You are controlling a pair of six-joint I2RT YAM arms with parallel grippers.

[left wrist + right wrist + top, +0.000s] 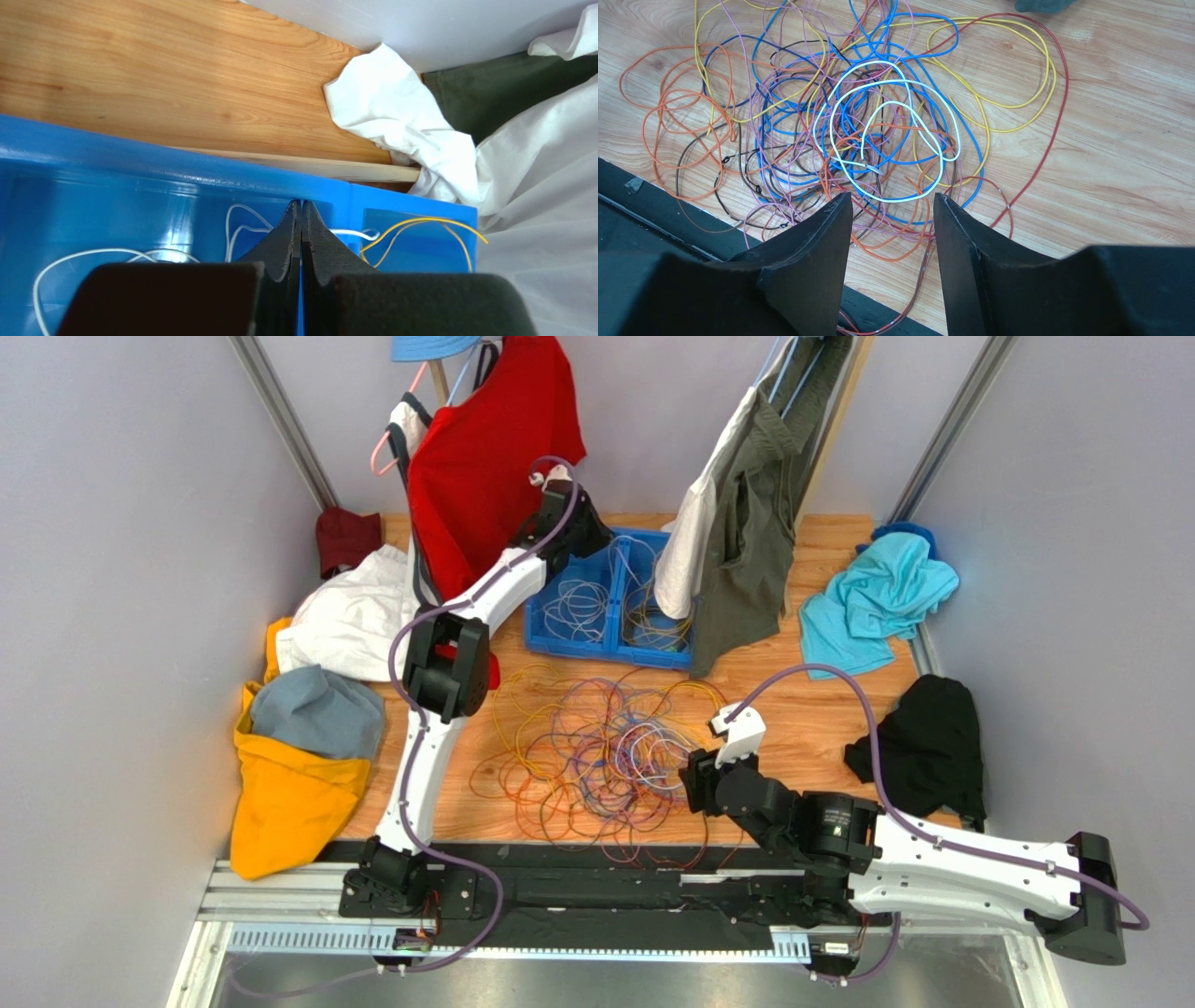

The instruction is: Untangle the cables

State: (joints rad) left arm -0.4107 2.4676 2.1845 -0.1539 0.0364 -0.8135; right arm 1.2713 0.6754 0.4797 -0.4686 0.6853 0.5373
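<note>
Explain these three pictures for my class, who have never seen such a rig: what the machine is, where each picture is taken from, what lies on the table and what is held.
The machine is two robot arms fixed at the near table edge, each ending in a two-finger gripper. The wide picture comes from a fixed camera above and behind them; the other two come from a camera on each wrist, looking past its own fingers. On the table lies a tangle of thin coloured cables, with a blue bin behind it and clothes around. The left gripper is shut over the bin, where a white cable and a yellow cable lie; whether it pinches the white one I cannot tell. The right gripper stands open above the tangle, holding nothing.
</note>
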